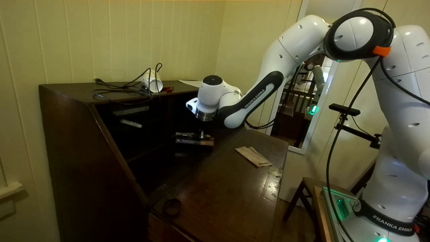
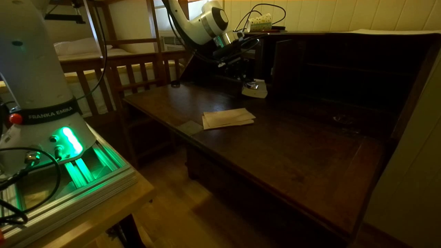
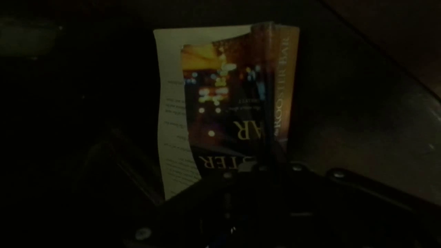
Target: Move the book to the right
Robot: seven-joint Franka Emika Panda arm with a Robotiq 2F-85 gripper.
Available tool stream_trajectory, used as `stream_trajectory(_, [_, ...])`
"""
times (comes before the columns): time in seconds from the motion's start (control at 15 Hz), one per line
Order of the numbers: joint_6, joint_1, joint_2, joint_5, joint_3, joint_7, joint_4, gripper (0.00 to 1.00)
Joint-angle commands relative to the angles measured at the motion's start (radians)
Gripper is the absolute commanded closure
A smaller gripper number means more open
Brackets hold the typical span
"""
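The book [image 3: 237, 93] has a dark cover with orange and pale light marks, gold letters and an orange spine. In the wrist view its cover is bent and a pale printed page shows beside it. The book also shows in both exterior views, at the desk's dark recess [image 1: 188, 139] and with a pale page facing out [image 2: 259, 92]. My gripper [image 3: 279, 167] has its fingers close together on the near part of the book by the spine, pinching it. The gripper is also at the book in both exterior views [image 1: 201, 134] [image 2: 248, 82]. The fingertips are dark and partly hidden.
A pale beige flat pad [image 1: 253, 156] lies on the dark desk [image 1: 221, 198] near its front edge. A dark ring [image 1: 171, 207] lies at one end. Shelves and an upright panel [image 2: 287, 62] stand behind. A cup [image 1: 153, 81] and cables lie on top.
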Motion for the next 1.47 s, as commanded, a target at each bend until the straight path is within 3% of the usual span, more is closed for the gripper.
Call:
stream_trajectory(0.0, [0.157, -0.072, -0.16, 0.109, 0.047, -0.121, -0.163, 0.95])
stream_trajectory(0.4, [0.333, -0.102, -0.302, 0.282, -0.014, -0.098, -0.314, 0.95])
stream_trajectory(0.73, [0.259, -0.098, -0.278, 0.24, -0.053, 0.033, -0.292, 0.96])
stream_trajectory(0.8, [0.247, -0.1, -0.274, 0.243, -0.053, 0.04, -0.291, 0.71])
stream_trajectory(0.93, [0.239, -0.082, -0.27, 0.307, -0.065, 0.002, -0.295, 0.92])
stream_trajectory(1.13, [0.26, -0.109, -0.269, 0.413, -0.023, -0.048, -0.305, 0.96])
stream_trajectory(1.27, [0.216, -0.096, -0.267, 0.434, -0.031, -0.051, -0.291, 0.97])
stream_trajectory(1.33, [0.188, -0.084, -0.265, 0.426, -0.043, -0.041, -0.282, 0.71])
stream_trajectory(1.4, [0.151, -0.057, -0.261, 0.387, -0.069, -0.012, -0.274, 0.71])
